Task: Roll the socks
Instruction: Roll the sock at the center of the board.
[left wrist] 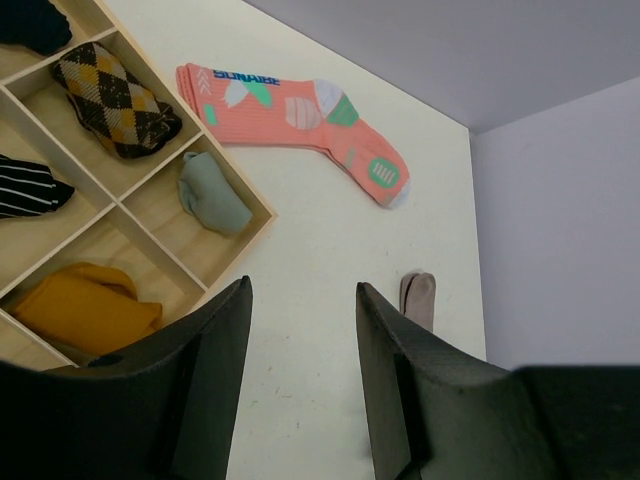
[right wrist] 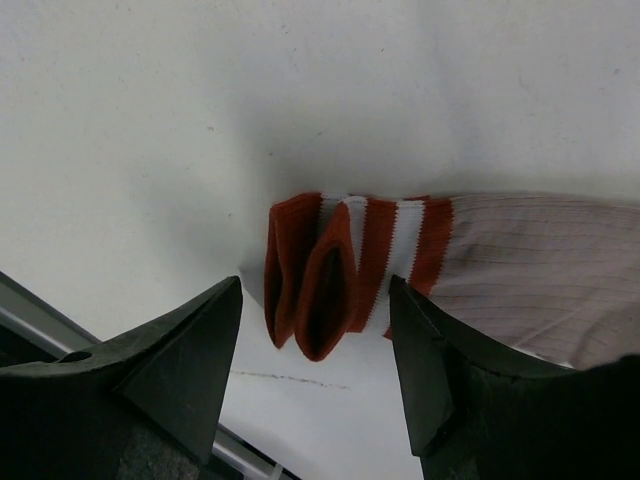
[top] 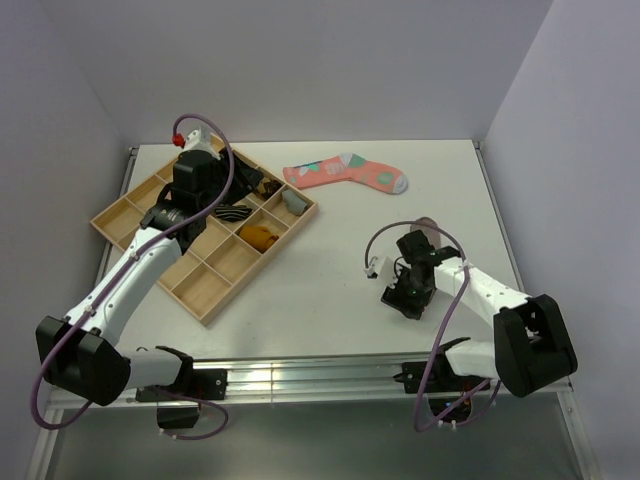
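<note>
What I see besides my work: a tray and one loose sock

A divided wooden tray [top: 203,287] sits on the white table [top: 330,270]. Separate compartments hold an argyle roll [left wrist: 115,100], a grey-green roll [left wrist: 212,195], a mustard roll [left wrist: 85,305] and a black striped roll [left wrist: 25,188]. A coral-pink sock [left wrist: 290,110] lies flat near its corner.

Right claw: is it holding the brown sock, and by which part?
Nothing is held. The right claw stands open over the red-striped cuff of the brown sock, which lies on the table.
</note>
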You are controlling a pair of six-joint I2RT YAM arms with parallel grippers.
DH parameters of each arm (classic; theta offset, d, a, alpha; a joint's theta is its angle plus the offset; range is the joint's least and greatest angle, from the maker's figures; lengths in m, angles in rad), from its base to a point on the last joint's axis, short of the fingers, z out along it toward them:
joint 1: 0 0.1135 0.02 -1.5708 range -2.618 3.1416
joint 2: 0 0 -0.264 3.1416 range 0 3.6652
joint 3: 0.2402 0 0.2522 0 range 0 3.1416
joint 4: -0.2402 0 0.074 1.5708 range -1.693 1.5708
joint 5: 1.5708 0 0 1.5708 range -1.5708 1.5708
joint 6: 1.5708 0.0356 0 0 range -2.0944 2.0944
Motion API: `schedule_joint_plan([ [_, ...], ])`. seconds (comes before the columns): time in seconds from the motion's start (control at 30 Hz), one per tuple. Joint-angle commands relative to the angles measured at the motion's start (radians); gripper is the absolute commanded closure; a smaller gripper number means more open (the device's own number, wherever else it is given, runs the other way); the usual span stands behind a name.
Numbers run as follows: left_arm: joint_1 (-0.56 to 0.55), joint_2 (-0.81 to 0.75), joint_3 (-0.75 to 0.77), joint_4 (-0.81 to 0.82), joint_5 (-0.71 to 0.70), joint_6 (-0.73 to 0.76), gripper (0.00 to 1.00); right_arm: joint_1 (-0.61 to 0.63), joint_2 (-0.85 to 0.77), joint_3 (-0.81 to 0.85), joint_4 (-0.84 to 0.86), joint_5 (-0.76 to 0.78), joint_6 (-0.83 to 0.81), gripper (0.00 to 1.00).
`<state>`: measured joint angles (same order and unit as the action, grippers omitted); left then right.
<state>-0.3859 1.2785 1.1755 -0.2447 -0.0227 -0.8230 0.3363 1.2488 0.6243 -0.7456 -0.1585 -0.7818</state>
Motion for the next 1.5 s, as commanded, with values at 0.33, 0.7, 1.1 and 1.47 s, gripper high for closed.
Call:
schedule_joint_plan([
  [0.33,-0.004,0.004,0.019,0.030,0.010,0.036,0.49,0.055,-0.029,-0.037,0.017,0.062,0.058,0.48],
  [0.7,-0.002,0.010,0.009,0.036,0.004,0.036,0.49,0.112,-0.031,-0.052,0.103,0.155,0.104,0.58],
  [1.1,-0.004,0.030,0.012,0.038,0.003,0.038,0.49,0.217,0.208,0.133,0.144,0.105,0.119,0.65],
  [1.47,0.005,-0.021,0.000,0.007,-0.002,0.061,0.49,0.426,0.363,0.235,0.172,0.080,0.182,0.67],
])
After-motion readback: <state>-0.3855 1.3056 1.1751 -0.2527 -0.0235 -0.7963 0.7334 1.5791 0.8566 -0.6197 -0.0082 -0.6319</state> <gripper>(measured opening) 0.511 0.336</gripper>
